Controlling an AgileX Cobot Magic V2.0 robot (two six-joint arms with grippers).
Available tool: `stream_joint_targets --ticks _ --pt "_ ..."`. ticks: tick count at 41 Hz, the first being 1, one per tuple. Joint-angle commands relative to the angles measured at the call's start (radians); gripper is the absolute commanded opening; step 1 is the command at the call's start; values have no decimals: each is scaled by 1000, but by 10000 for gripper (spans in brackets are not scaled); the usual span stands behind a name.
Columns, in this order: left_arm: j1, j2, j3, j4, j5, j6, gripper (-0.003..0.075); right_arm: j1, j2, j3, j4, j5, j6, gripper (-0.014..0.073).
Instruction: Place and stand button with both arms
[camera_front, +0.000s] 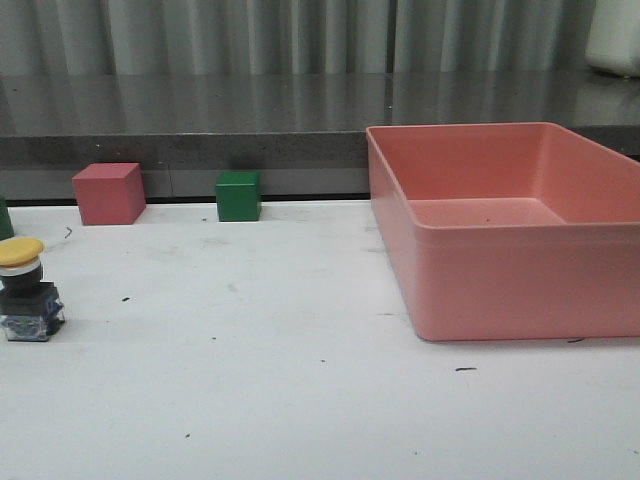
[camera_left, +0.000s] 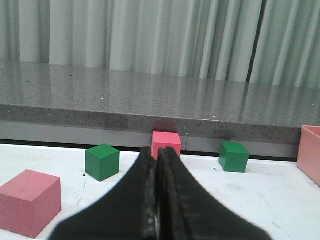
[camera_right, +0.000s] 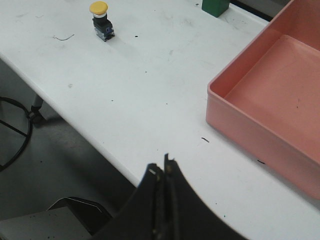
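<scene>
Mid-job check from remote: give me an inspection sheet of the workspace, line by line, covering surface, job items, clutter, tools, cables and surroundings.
Surface: white table, with small dark specks and scuffs.
Job's things: button standing upright near the front view's left edge, yellow cap up, clear of both tools.
Clutter: large pink bin on the right, nothing seen inside; pink cube and green cube along the back edge; the left wrist view shows a further pink cube and green cube.
Grippers: left tool shut, holding nothing; right tool shut, holding nothing, above the table's near edge.
Cables: black loop on the floor below the table.
Surroundings: grey counter, curtain behind.
</scene>
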Motion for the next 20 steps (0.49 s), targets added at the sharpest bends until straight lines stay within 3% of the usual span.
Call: stream_joint_targets --ticks 1,20 --pt "2 -25 14 -11 -86 -7 -20 -3 5 -26 -20 -65 0 -116" --pt "2 -25 14 -11 -86 -7 -20 6 -7 -19 -13 -73 0 -116"
